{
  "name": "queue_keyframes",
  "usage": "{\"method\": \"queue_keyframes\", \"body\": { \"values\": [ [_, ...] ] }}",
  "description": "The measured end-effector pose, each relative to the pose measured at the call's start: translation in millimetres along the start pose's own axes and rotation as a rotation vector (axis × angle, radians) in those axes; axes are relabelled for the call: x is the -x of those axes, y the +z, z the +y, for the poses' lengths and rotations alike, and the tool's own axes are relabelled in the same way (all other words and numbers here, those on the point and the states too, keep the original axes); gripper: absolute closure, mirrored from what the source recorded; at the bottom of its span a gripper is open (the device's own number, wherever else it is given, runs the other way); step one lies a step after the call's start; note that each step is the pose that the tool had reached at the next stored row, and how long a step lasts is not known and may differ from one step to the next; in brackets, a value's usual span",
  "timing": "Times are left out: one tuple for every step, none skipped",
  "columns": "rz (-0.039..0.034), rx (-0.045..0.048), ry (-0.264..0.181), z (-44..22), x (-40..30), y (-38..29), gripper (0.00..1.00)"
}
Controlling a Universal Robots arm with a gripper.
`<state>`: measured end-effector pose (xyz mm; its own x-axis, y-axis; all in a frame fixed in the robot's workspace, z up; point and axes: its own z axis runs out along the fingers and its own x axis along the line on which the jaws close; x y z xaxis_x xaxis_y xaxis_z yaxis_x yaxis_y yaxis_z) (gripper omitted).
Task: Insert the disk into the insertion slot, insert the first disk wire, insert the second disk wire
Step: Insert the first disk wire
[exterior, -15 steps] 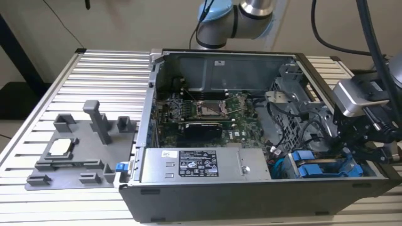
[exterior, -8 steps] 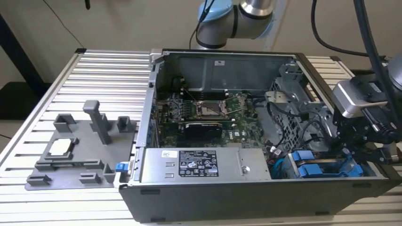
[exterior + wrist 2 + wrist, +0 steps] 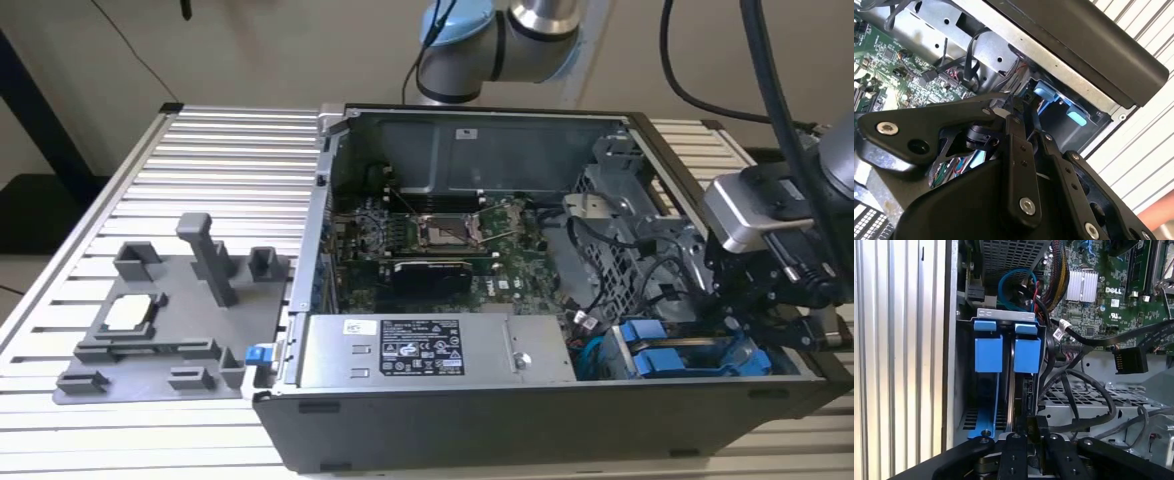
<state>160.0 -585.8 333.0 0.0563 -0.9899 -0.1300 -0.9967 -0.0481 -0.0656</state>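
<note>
- Slatted metal table (image 3: 214,140) carried an open computer case (image 3: 454,400).
- At the exterior view's right, near corner, we saw the disk (image 3: 1027,355) seated in the drive bay (image 3: 1004,314), beside a matching blue carrier (image 3: 988,354).
- Our gripper (image 3: 1035,434) hovered close by it, jaws narrow, pinching a black wire connector (image 3: 1037,423).

I see one carrier (image 3: 988,354) and the second carrier (image 3: 1027,355), both bright blue. The board (image 3: 427,235) is green and the gripper (image 3: 1034,432) black. The table (image 3: 227,150) is silver with straight ribs, the fixture (image 3: 160,340) plain grey, the case (image 3: 534,420) dark grey.
</note>
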Motion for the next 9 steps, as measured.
{"method": "queue_keyframes", "body": {
  "values": [
    [-0.0001, 0.0010, 0.001, 0.0, 0.0, 0.6, 0.81],
    [-0.0025, 0.0016, 0.002, 0.2, -0.2, 1.7, 0.80],
    [-0.0022, 0.0014, 0.002, 0.2, -0.3, 1.8, 0.80],
    [-0.0019, 0.0013, 0.003, 0.2, -0.2, 1.4, 0.80],
    [-0.0008, 0.0013, 0.003, 0.1, 0.0, 0.1, 0.73],
    [-0.0015, 0.0013, 0.003, 0.0, 0.2, -1.3, 0.73],
    [-0.0009, 0.0013, 0.003, -0.2, 0.5, -4.0, 0.73],
    [-0.0014, 0.0013, 0.003, -0.4, 0.9, -7.0, 0.73],
    [-0.0010, 0.0013, 0.003, -0.7, 1.4, -10.7, 0.73]
  ]
}}
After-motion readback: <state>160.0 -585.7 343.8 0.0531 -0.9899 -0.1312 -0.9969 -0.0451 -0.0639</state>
